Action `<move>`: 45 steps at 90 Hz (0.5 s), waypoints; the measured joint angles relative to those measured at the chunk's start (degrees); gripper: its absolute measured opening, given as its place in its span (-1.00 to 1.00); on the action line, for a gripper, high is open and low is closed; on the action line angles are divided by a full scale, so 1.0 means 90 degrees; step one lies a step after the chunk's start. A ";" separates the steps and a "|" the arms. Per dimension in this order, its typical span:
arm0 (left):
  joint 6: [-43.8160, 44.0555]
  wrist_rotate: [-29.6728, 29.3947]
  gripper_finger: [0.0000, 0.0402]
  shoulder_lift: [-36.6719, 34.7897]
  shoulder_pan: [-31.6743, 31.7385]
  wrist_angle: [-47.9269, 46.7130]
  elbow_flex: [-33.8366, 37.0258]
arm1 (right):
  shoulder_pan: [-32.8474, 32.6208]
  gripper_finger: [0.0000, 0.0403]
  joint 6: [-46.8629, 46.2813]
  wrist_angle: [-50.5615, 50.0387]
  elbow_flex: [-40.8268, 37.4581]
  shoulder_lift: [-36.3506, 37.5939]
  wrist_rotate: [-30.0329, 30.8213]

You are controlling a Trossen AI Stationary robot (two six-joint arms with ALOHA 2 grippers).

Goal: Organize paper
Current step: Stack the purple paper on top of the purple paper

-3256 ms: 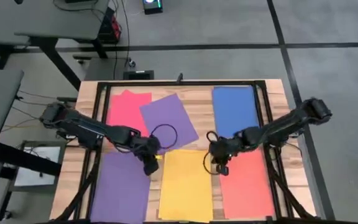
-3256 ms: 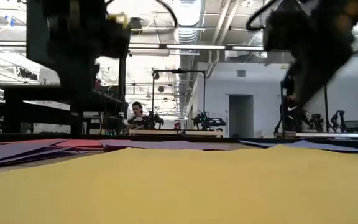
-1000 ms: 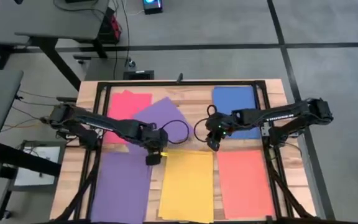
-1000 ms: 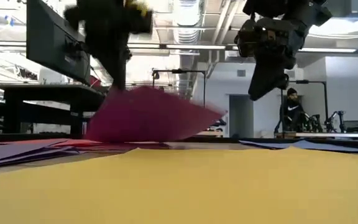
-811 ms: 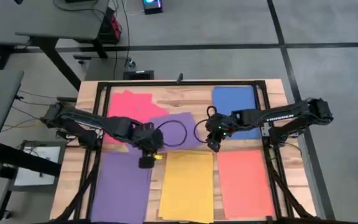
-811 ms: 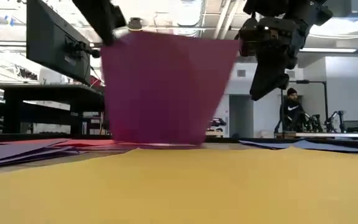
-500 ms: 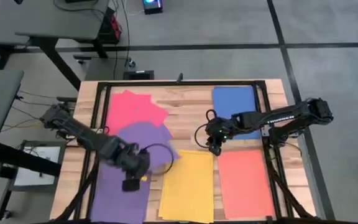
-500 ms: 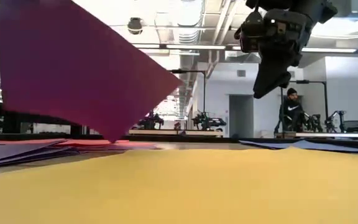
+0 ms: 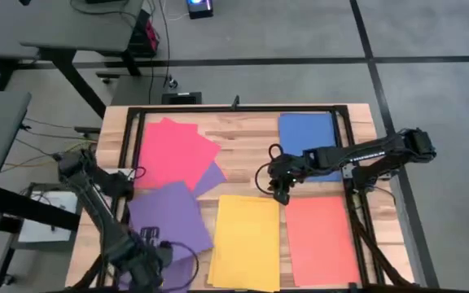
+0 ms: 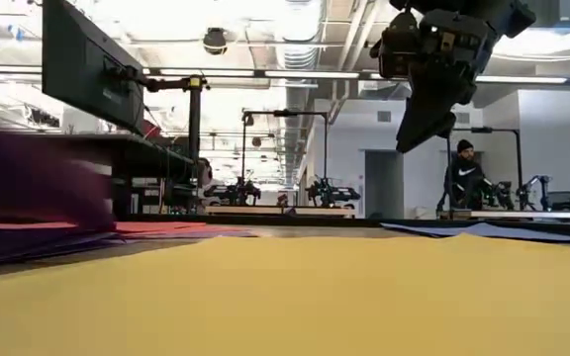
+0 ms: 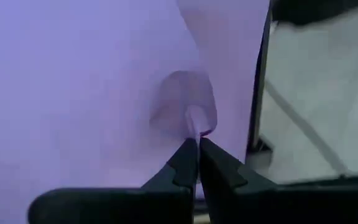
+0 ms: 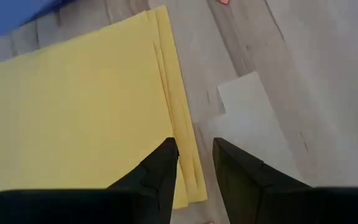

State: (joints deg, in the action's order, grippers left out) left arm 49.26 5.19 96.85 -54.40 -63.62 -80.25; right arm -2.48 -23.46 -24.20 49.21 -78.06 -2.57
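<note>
While left wrist view shows fingers (image 11: 194,163) pinching purple sheet (image 9: 165,213), right fingers (image 12: 166,163) spread.

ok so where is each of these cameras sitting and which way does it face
High view: above the table, looking straight down; both arms show, left gripper at the near left edge.
Low view: at table height, looking level across the yellow paper into the room; right gripper hangs above.
Left wrist view: looks past shut fingers pinching a purple sheet.
Right wrist view: looks down past open fingers at the yellow paper's edge.
Shared: high, low and right wrist views all show the yellow paper.
</note>
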 joint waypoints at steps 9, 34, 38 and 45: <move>-0.0827 0.0062 -1.00 0.0407 -0.0161 0.0044 0.0000 | -0.0003 -0.52 0.0001 -0.0005 0.0000 -0.0001 0.0000; -0.1238 0.1138 -1.00 0.1203 -0.0698 0.0303 0.0000 | -0.0015 -0.52 -0.0172 -0.0176 0.0000 0.0000 0.0000; -0.1014 0.1323 -1.00 0.1239 -0.0807 0.0390 0.0000 | -0.0015 -0.52 -0.0207 -0.0153 0.0000 0.0000 0.0000; -0.0593 0.1531 -1.00 0.1237 -0.0962 0.0523 0.0000 | -0.0015 -0.52 -0.0219 -0.0103 0.0000 0.0000 0.0000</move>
State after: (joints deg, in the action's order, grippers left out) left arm 43.92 18.97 107.99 -63.06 -58.92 -80.25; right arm -2.61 -25.43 -25.13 49.21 -78.06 -2.57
